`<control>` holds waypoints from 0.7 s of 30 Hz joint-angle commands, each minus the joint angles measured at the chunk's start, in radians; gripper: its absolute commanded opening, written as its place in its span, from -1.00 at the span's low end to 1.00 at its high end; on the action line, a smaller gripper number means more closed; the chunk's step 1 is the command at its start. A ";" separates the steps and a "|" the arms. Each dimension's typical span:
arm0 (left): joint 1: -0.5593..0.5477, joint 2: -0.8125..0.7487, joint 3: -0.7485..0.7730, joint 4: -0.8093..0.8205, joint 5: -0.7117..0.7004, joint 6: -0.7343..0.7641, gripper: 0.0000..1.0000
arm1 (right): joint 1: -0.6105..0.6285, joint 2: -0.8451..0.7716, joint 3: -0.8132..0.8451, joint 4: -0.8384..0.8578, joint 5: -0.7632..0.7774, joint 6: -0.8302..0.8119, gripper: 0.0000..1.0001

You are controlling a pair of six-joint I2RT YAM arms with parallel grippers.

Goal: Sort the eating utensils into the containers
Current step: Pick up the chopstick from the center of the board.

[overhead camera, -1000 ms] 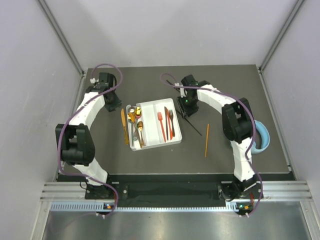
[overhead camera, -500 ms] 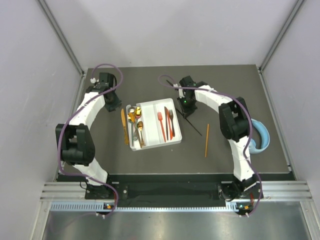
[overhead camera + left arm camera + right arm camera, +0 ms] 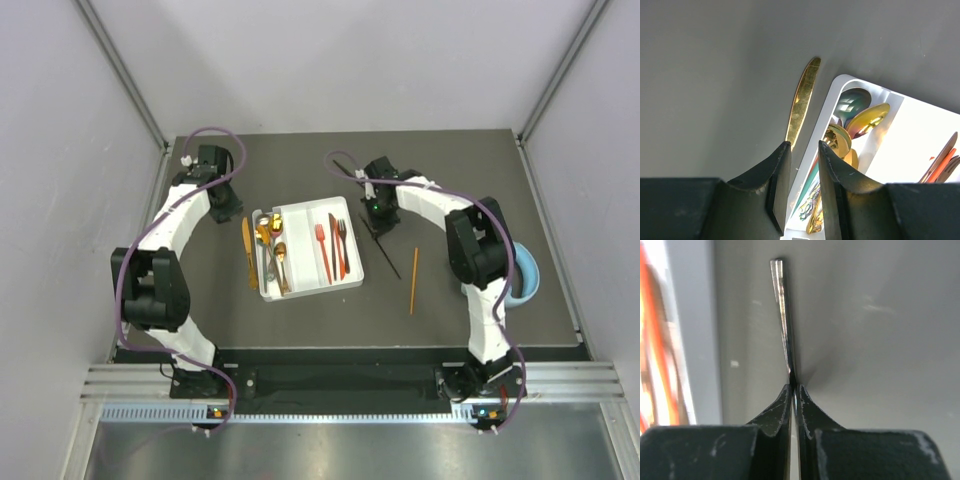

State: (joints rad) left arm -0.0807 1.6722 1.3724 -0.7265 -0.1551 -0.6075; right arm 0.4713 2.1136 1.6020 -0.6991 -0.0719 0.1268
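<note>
The right gripper [image 3: 794,388] pinches the black stick [image 3: 782,310] beside the tray [image 3: 312,289], and I think it must next set it down outside the tray; the left gripper [image 3: 804,150] is half-open and empty.

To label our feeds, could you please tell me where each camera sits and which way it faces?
Top external: above and behind the arms, looking down at the table; both arms show.
Left wrist: on the left arm, facing the gold knife beside the white tray, past the left gripper.
Right wrist: on the right arm, facing the black stick in the right gripper.
Shared: top and left wrist both show knife and tray.
</note>
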 commanded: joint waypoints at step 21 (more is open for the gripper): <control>-0.007 0.029 0.002 -0.036 -0.037 -0.028 -0.35 | 0.092 0.014 0.546 -0.260 -0.164 0.126 -1.00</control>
State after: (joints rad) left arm -0.0814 1.7119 1.3651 -0.7444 -0.1768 -0.6266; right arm 0.4965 2.0956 2.1429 -0.9363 -0.1410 0.2066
